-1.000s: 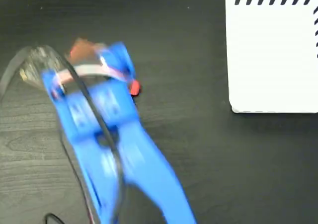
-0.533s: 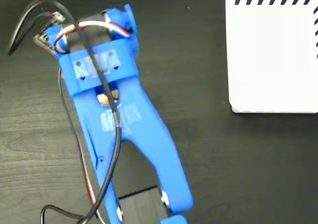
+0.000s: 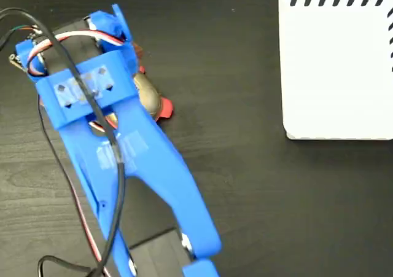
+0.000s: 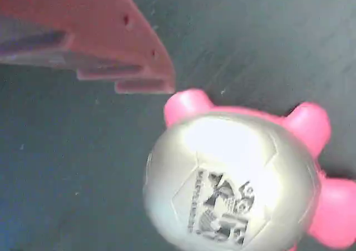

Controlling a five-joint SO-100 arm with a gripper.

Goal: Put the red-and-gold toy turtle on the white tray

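Dark, wood-grained surface (image 3: pixel 258 191) fills the fixed view, with nothing on it but the arm, the toy and the tray. At the jaws, only one finger shows: a flat coral-coloured plastic blade (image 4: pixel 94 37) with small holes, entering the wrist view from ten o'clock and ending just beside the toy, apart from it as far as I can see. The other finger is out of frame, so I cannot tell whether the jaws are spread or closed; nothing appears held. Just past that blade sits the small squishy turtle with a shiny gold domed shell and coral-red legs (image 4: pixel 233 178), resting on the surface with a dark printed mark on top of the shell. In the fixed view the turtle (image 3: pixel 149 96) peeks out at three o'clock from under the blue plastic arm (image 3: pixel 123 148), which covers most of it. Well apart, at the two o'clock corner of that view, lies the large flat white rectangular tray with black diagonal stripes along its edge (image 3: pixel 338 74), empty.

The toy looks light and soft, so it should yield under pressure; the glossy dome may slip. Taking it across the shell's sides, low near the legs, seems the safest hold.
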